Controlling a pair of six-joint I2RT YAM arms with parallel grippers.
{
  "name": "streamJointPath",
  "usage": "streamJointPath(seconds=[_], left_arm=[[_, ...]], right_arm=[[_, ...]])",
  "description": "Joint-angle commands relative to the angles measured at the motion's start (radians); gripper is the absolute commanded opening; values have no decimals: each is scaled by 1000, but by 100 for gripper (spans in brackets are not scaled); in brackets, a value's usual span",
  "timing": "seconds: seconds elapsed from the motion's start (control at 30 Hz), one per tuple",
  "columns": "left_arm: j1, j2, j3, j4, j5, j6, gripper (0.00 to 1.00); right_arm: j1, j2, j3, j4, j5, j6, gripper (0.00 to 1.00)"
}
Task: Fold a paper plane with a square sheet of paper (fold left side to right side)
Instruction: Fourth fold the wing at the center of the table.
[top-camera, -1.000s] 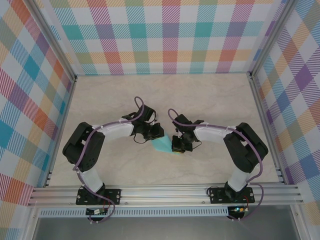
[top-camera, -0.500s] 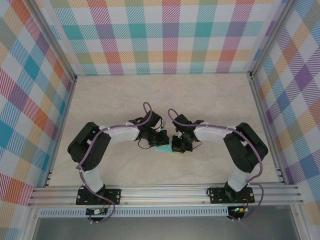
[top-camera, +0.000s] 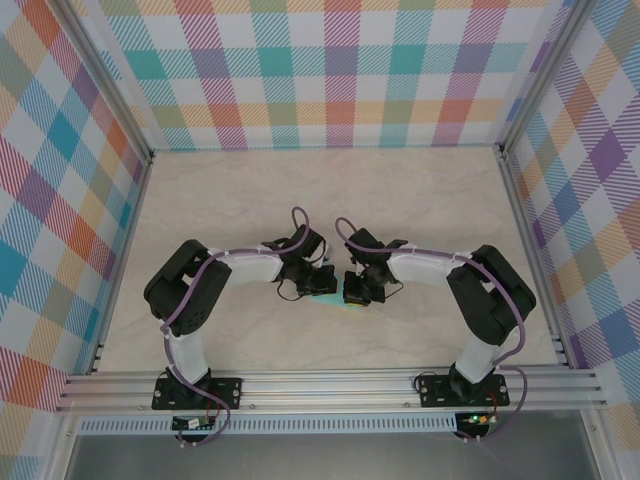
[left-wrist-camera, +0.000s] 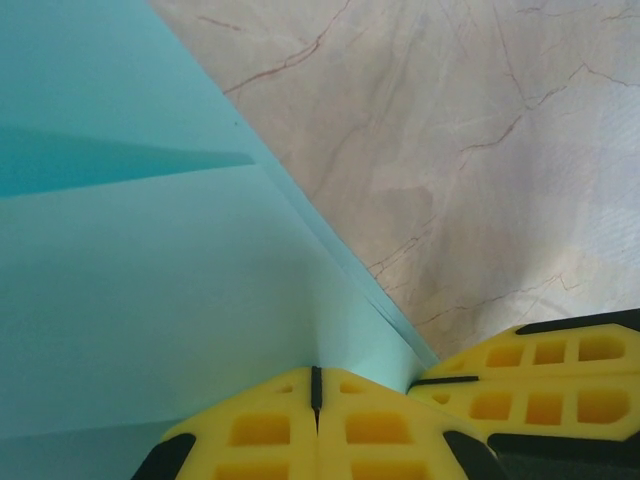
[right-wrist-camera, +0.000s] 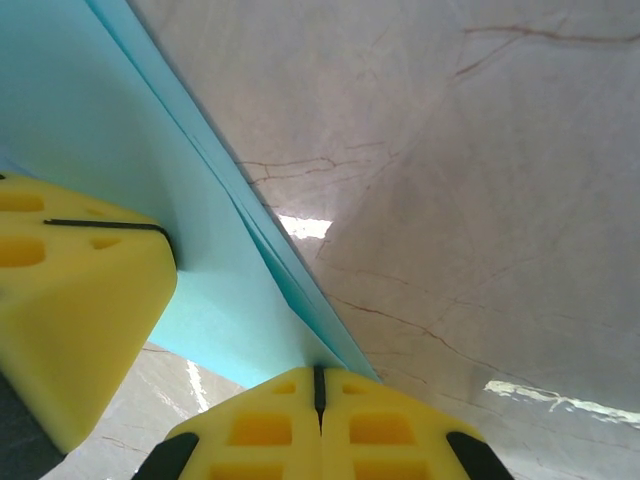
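Paper, teal and already creased into layers, lies flat near the middle of the marbled table. From above, just a sliver of it peeks out between the two grippers where they meet. Close up, its folded edge runs as a long diagonal away from the fingertips, and the stacked layers narrow to a corner right where both grippers come together.

The left gripper sits on the sheet itself, pads pressed together with no gap, and the paper spreads out ahead of it. The right gripper is closed just as tight at that corner, with the sheet on the left arm's side of it and bare table on the other. Whether either pair has a layer nipped or merely presses down, I cannot tell.

For carrying the left side over to the right, the left arm looks better placed, with the right arm holding the corner down.
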Motion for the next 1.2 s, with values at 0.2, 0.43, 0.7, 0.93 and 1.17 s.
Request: streamJointPath(seconds=[0.2, 0.43, 0.7, 0.93, 1.17], left_arm=[[89, 10, -51, -3, -99, 84, 1], [187, -4, -69, -40, -111, 141, 0], [348, 9, -58, -33, -80, 158, 0], [441, 4, -19, -38, -56, 160, 0], [484, -61, -24, -50, -47, 158, 0]], right_arm=[[6, 52, -28, -111, 67, -19, 4], [6, 48, -30, -115, 67, -19, 4], [6, 43, -34, -120, 63, -22, 4], [6, 43, -32, -120, 60, -25, 4], [6, 31, -34, -87, 41, -32, 5]])
